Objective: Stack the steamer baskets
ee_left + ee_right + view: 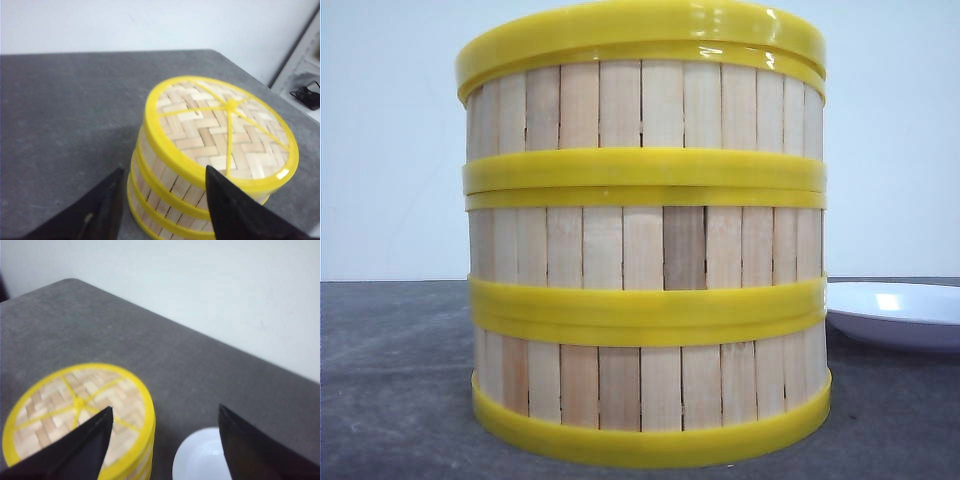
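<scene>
Three steamer baskets (645, 250) stand stacked in one upright column close to the front camera, pale slats between yellow rims. A woven bamboo lid (222, 127) with a yellow rim closes the top of the stack (75, 412). My left gripper (165, 172) hangs open above the stack's near edge, touching nothing. Open too, my right gripper (165, 412) hovers higher, over the gap between the stack and the plate. Neither gripper shows in the front view.
A white plate (895, 312) lies on the dark grey table (390, 380) just right of the stack, its rim also in the right wrist view (200, 460). The table's far edge meets a pale wall. Black gear (306, 95) sits off the table.
</scene>
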